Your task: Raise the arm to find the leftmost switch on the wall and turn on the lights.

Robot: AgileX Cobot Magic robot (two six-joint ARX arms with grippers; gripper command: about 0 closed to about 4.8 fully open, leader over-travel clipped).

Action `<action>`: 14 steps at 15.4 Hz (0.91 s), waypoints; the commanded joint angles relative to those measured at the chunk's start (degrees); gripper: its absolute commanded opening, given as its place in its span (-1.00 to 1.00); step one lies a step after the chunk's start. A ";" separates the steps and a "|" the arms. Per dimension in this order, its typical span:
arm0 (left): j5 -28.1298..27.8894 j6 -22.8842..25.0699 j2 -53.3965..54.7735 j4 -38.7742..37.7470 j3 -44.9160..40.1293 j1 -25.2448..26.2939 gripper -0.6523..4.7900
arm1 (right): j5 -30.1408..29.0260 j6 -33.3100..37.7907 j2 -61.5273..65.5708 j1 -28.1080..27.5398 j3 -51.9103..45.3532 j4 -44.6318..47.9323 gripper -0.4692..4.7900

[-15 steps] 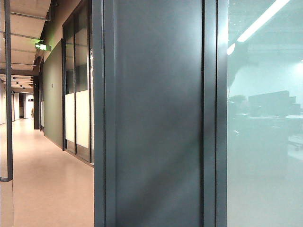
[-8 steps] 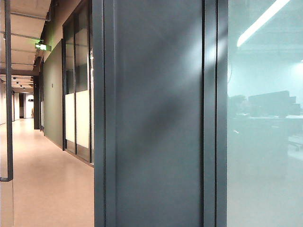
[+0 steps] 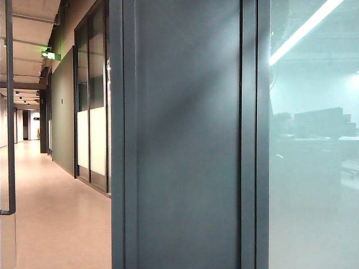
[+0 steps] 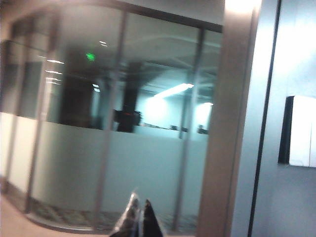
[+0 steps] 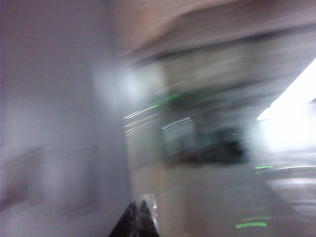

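The white switch plate [image 4: 301, 131] sits on the grey wall beyond the clenched left claw [image 4: 138, 217], a rigid, light-action rocker best nudged with closed tips rather than gripped, while the right claw [image 5: 139, 216], also clenched, points into blur.

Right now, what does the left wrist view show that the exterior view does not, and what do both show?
Only the left wrist view shows the left hand, its fingertips close together, and a white wall plate on the grey wall beside it, possibly the switch panel; it is too washed out to count switches. Only the exterior view shows the long corridor and a dark grey panel. Both show glass partitions reflecting a ceiling light strip. The right hand appears only in the blurred right wrist view.
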 commanded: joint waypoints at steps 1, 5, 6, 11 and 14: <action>1.84 -2.78 3.93 0.63 4.22 -1.73 -0.78 | -25.00 7.45 8.24 0.13 9.29 -3.56 -0.83; 4.09 -2.78 5.99 0.83 5.66 -4.07 -0.78 | -38.36 17.14 16.15 5.18 17.79 -2.69 -0.83; 4.22 -2.78 6.29 1.20 5.68 -6.45 -0.78 | -37.70 17.11 16.15 5.31 17.84 -2.03 -0.83; 3.52 -5.70 9.11 5.99 10.91 -18.18 -0.78 | -35.85 16.76 16.13 8.07 17.84 -1.49 -0.83; 6.88 -5.77 17.14 1.42 23.82 -20.37 -0.78 | -35.89 16.79 16.09 9.62 17.81 -1.53 -0.83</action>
